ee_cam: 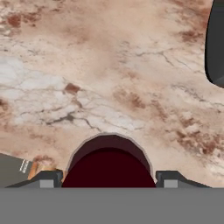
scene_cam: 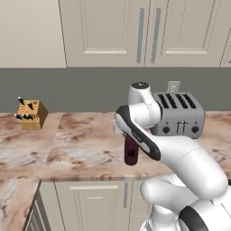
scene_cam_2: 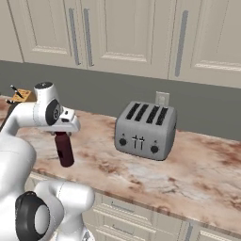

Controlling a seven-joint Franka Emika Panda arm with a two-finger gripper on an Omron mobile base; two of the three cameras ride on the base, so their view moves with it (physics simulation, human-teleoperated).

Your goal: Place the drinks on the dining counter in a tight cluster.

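So the arm is sitting over the maroon bottle (scene_cam: 131,152), which is standing upright on the narrow marbled wall counter (scene_cam: 81,149), close to its front edge and to the left of the toaster (scene_cam: 179,115). That's not the dining counter, so as far as I can judge the job is only just getting going: this bottle isn't moved yet, and there's no cluster anywhere in these shots.

The gripper (scene_cam_2: 62,132) is coming straight down on the bottle's top. In the hand view the two fingertips (ee_cam: 43,178) are sitting right up against either side of the dark cap (ee_cam: 109,164), so I'm reading it as clamped on the bottle rather than just hanging loose around it. The bottle's base is looking like it's on the stone, so I'd say it's gripped but not lifted.

What each camera is giving: the left base view is showing a knife block (scene_cam: 31,114) toward the back left of the wall counter, though the arm is hiding the bottle's neck there. The right base view is showing the neck and the fingers on it, plus the wall outlet (scene_cam_2: 162,99) behind the toaster. The hand view is showing the cap between the tips, with the toaster's dark edge at its upper right.
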